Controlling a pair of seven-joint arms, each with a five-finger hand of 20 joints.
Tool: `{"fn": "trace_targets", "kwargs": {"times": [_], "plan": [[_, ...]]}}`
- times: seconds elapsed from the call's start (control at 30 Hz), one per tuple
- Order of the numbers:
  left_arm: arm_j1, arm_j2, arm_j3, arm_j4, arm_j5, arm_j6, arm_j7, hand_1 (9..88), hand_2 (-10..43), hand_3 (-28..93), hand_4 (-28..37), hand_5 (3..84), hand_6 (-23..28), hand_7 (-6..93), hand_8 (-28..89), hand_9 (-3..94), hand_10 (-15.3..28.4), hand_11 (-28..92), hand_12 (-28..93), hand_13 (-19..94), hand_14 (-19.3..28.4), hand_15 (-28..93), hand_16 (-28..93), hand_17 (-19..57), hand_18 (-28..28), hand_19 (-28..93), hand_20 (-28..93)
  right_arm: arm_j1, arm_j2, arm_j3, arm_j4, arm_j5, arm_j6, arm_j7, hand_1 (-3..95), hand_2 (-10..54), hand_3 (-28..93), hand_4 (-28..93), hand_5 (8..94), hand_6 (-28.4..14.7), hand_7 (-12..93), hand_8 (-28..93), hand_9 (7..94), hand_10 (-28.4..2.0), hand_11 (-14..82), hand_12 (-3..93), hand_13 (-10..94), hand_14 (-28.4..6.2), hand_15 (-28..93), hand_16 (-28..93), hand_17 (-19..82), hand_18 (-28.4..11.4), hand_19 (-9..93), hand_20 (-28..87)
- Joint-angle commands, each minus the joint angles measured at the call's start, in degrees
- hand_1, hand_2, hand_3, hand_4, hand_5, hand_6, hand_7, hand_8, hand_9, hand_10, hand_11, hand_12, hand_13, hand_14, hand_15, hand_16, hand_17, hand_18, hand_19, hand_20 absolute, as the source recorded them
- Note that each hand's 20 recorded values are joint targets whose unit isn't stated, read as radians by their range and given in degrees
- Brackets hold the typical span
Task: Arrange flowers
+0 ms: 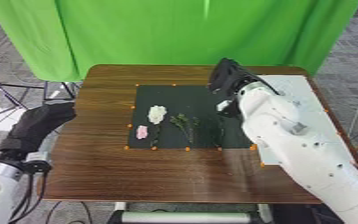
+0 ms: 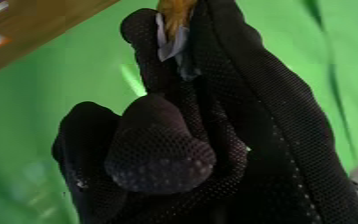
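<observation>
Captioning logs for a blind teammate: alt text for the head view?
Robot's right hand hovers near the far right corner of a dark mat. On the mat, left to right: pink flower, white flower, green sprig. Left hand waits by the table's left edge.

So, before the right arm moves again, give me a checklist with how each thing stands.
1. Left hand off to the side of the mat: ok.
2. White flower and pink flower on the mat: ok.
3. Sprig on the mat, right of the white flower: ok.
4. Right hand gripping something: ok, an orange piece sits between its fingers.
5. Orange piece identified as a flower: cannot tell.
6. Flowers gathered into one bunch: not ok, the white and pink ones lie apart.
</observation>
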Motion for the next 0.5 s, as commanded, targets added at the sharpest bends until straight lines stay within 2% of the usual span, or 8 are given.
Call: {"fn": "trace_targets", "kwargs": {"times": [0.03, 0.2, 0.3, 0.47, 0.5], "plan": [[0.27, 0.38, -0.67, -0.11, -0.72, -0.03, -0.58, 24.3, -3.7, 62, -22.2, 49.4, 3.6, 11.9, -5, 45.2, 14.1, 18, 13, 34, 19.1, 18, 4, 2.1, 15.3, 8, 18, 1.21, -9.41, -6.06, 3.11, -0.18, -2.42, -1.21, 68.6, -9.5, 51, -15, 81.3, -1.8, 17, 14, 89.4, -12.5, 5.8, 38.2, 93, -0.2, 61, 31, 66, -12.8, 93, 60], [0.40, 0.42, -0.87, -0.54, -0.40, -0.24, -0.94, 24.3, -3.4, 61, -22.3, 49.3, 3.7, 11.8, -5, 45.2, 14.1, 18, 13, 34, 19.0, 18, 4, 2.0, 15.3, 8, 18, 2.70, -12.61, -9.26, 7.29, -1.60, -3.57, -1.76, 68.3, -9.5, 51, -15, 81.0, -1.7, 18, 14, 89.1, -12.4, 5.6, 38.0, 93, -0.3, 62, 31, 66, -12.9, 93, 60], [0.13, 0.64, -0.69, -0.42, -0.34, -0.10, -0.72, 24.2, -3.1, 61, -22.3, 49.3, 3.7, 11.8, -5, 45.2, 14.1, 18, 13, 34, 19.0, 17, 4, 2.0, 15.3, 8, 18, 2.98, -13.61, -10.60, 8.68, -3.61, -2.76, -2.26, 68.0, -9.5, 51, -15, 80.7, -1.6, 18, 14, 88.8, -12.5, 5.4, 37.9, 93, -0.3, 62, 31, 66, -12.8, 93, 61], [0.38, 0.24, -0.54, -0.53, -0.36, -0.14, -0.85, 24.0, -3.1, 61, -22.1, 49.2, 3.7, 11.7, -5, 45.2, 14.1, 18, 13, 34, 19.0, 17, 4, 2.0, 15.2, 8, 18, 3.07, -14.21, -11.08, 10.22, -5.21, -2.91, -2.35, 67.7, -9.5, 51, -15, 80.6, -1.4, 18, 14, 88.5, -12.4, 5.2, 37.9, 93, -0.4, 62, 32, 65, -12.7, 93, 61], [-0.01, 0.42, -0.28, -0.28, -0.33, -0.26, -0.87, 24.0, -3.1, 61, -22.2, 49.2, 3.8, 11.7, -5, 45.2, 14.1, 18, 13, 34, 18.9, 17, 4, 2.0, 15.2, 8, 18, 3.11, -14.00, -11.17, 10.35, -5.26, -2.54, -2.10, 67.7, -9.5, 51, -15, 80.5, -1.4, 19, 14, 88.3, -12.5, 5.0, 37.7, 93, -0.4, 62, 32, 65, -12.7, 93, 61]]}}
